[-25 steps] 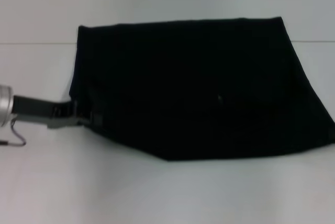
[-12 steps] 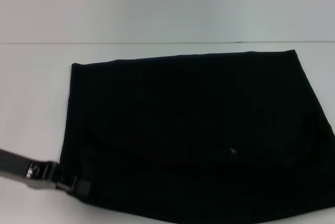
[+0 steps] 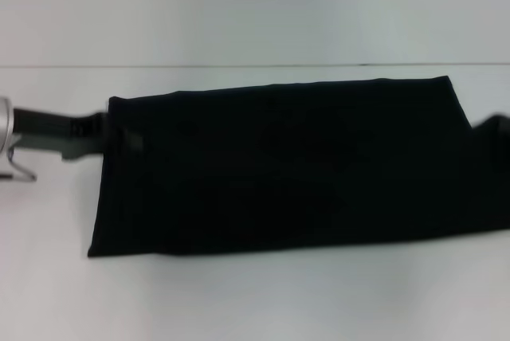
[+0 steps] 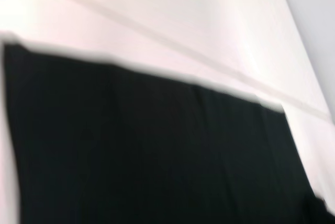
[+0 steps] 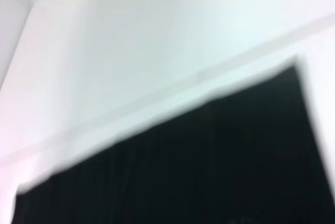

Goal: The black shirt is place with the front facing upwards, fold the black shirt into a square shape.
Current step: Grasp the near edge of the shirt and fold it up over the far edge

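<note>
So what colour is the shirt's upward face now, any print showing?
Plain black shirt, no print visible; head view shows it best.

One black shirt (image 3: 279, 170), one white desk (image 3: 239, 301), two grippers — left gripper (image 3: 111, 135), right gripper (image 3: 496, 130) — nothing else countable

The head camera is looking forward and down from above at the white bench (image 3: 255, 301), taking in most of the black shirt (image 3: 279, 174) from some way off, with the left hand (image 3: 119, 138) at the cloth's left end. The left wrist camera is sitting much nearer, looking across the black shirt (image 4: 157, 150) toward the bench's far edge. The right wrist camera is doing likewise, close over the black shirt (image 5: 209, 166). All three are sharing the shirt's far edge.
</note>
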Robot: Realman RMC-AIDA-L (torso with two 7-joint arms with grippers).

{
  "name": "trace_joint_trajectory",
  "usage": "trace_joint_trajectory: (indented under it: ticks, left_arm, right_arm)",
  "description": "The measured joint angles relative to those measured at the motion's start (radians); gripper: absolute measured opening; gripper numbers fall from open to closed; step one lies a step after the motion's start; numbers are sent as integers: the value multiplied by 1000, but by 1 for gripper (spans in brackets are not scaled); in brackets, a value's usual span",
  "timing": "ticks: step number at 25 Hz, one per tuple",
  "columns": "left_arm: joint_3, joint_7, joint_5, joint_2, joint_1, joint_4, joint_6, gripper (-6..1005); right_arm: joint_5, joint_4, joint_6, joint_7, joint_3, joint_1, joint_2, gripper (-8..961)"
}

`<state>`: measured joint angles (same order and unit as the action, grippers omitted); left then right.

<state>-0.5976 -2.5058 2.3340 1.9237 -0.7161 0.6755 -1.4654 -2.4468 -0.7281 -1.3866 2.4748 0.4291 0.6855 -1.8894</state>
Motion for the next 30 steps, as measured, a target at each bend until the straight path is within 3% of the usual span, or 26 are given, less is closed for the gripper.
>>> trace_joint_trajectory:
  ticks: [6,14,21,30]
  left_arm:
    - [-9,-32,-2,-17,-92,-118,307,20]
    - [-127,-92,23,17,-161,-162,582,20]
    - [-154,-102,23,21,-169,-162,639,21]
    - [-162,-92,24,29,-177,-163,651,24]
  right_arm:
    - [25,112,343,-4,22,89,-4,55]
    - [23,231,651,-4,182,191,-49,56]
    - [25,276,775,2,229,210,-61,55]
    - [28,275,788,5,226,220,-60,80]
